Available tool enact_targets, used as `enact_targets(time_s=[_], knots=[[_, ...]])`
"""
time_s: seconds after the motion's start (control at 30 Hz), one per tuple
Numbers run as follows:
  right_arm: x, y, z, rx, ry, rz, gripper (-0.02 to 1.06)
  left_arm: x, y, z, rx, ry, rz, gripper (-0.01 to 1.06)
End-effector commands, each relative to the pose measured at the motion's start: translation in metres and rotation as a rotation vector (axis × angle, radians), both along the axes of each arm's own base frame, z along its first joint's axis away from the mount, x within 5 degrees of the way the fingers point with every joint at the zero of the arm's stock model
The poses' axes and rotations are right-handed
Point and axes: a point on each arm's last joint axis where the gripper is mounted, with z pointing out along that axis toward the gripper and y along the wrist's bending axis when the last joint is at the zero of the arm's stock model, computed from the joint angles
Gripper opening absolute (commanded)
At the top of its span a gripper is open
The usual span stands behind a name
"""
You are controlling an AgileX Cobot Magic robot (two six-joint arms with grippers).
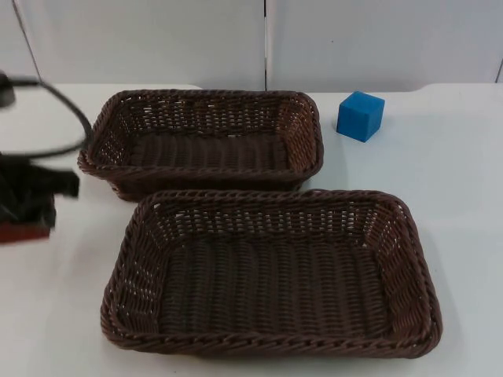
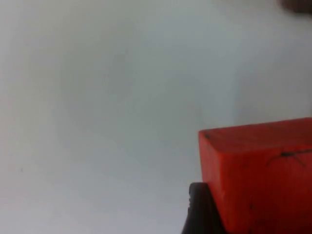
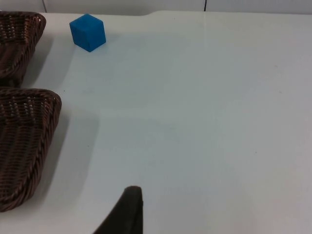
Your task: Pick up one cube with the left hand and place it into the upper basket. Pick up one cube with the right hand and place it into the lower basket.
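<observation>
**Left hand clamps red cube beside baskets**

The left hand, at nine o'clock on the white bench, was clamped on a red cube (one black fingertip pressed its side). The blue cube sat at one o'clock, just beside the upper basket. The lower basket lay empty. The right hand waited above the bench; whether open, nobody could tell.
</observation>
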Motion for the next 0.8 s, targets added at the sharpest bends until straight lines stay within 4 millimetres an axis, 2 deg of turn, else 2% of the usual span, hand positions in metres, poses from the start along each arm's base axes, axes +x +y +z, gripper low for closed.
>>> enact_targets(time_s=[0.0,0.17,0.27,0.77], knots=[[0.000,0.000,0.000,-0.004,-0.007,-0.007,1.05,-0.003,-0.001,0.019,-0.028,-0.067,0.014,0.00],[0.000,0.000,0.000,-0.004,-0.007,-0.007,1.05,-0.012,-0.001,0.062,-0.070,-0.266,0.005,0.00],[0.000,0.000,0.000,-0.004,-0.007,-0.007,1.05,-0.014,-0.001,0.071,-0.082,-0.319,0.000,0.00],[0.000,0.000,0.000,-0.004,-0.007,-0.007,1.05,-0.011,-0.003,0.077,-0.093,-0.383,-0.018,0.00]])
